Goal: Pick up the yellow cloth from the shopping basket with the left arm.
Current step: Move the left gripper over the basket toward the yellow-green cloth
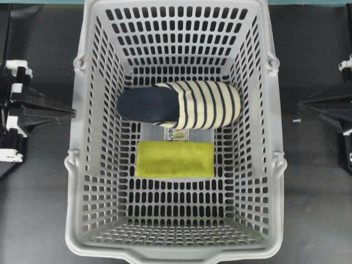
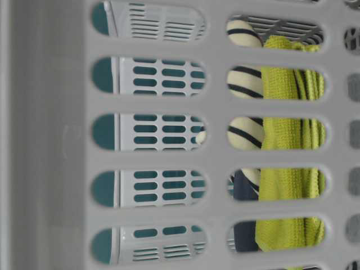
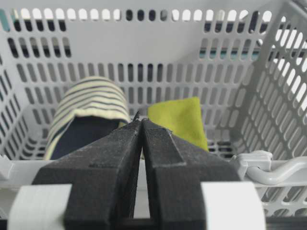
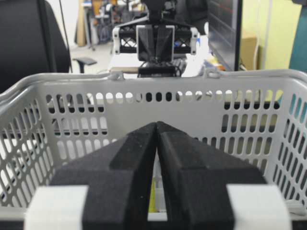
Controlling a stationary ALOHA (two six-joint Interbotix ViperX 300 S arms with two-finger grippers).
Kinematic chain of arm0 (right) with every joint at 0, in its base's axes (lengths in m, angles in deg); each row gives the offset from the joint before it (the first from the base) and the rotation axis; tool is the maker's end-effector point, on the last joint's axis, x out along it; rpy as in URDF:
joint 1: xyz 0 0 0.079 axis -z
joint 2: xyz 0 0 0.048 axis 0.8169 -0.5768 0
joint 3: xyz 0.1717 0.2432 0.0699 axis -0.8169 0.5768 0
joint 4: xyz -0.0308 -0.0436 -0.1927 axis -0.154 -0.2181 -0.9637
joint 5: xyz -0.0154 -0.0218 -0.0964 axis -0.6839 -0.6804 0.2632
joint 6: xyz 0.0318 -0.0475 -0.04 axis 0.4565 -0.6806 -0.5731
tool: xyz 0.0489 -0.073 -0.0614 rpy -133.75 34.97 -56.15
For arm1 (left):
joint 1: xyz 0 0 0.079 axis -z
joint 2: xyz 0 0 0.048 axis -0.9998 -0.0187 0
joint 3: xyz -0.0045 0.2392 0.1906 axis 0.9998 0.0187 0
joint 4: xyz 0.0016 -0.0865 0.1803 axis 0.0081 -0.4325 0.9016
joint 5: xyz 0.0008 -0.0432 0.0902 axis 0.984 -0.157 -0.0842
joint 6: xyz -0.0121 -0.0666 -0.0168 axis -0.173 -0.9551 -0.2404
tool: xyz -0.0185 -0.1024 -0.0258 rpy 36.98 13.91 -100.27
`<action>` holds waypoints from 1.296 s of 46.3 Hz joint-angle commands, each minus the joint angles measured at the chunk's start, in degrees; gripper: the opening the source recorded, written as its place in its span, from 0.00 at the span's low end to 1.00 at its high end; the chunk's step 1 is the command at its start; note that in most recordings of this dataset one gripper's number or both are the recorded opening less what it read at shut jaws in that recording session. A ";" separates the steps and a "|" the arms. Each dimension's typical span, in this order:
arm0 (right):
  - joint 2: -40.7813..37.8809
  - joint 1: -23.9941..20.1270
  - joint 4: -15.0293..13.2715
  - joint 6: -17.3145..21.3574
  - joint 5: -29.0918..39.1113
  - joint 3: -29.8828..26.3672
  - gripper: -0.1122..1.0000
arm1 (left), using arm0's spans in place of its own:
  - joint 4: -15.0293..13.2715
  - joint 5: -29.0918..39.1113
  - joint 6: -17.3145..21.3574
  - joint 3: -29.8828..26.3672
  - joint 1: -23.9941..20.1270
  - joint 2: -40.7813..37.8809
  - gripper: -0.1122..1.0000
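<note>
Left hand (image 3: 140, 125) clenched, empty, parked outside shopping basket (image 1: 88, 165) at its left rim. Right hand (image 4: 157, 128) likewise clenched, outside opposite wall. Yellow cloth (image 1: 175, 159) lies flat on basket floor, just beside striped slipper (image 1: 181, 104), over clear container (image 1: 165, 132).

Robotics laboratory or office workspace: behind the shopping basket (image 4: 158, 103) stand a black office chair (image 4: 29, 43), a dark monitor (image 4: 224, 28) and cluttered desks (image 4: 96, 14).
</note>
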 commanded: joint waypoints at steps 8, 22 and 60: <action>-0.62 1.76 0.53 0.18 -0.26 -1.41 0.10 | 2.37 10.55 -5.10 -8.96 -0.18 -1.67 0.10; 0.00 2.02 0.62 0.35 4.48 -2.81 0.38 | 2.37 28.74 -6.50 -22.85 -0.09 -9.76 0.10; 5.10 1.76 0.62 0.53 12.22 -3.25 0.78 | 2.37 59.68 -6.33 -58.36 3.25 -50.01 0.91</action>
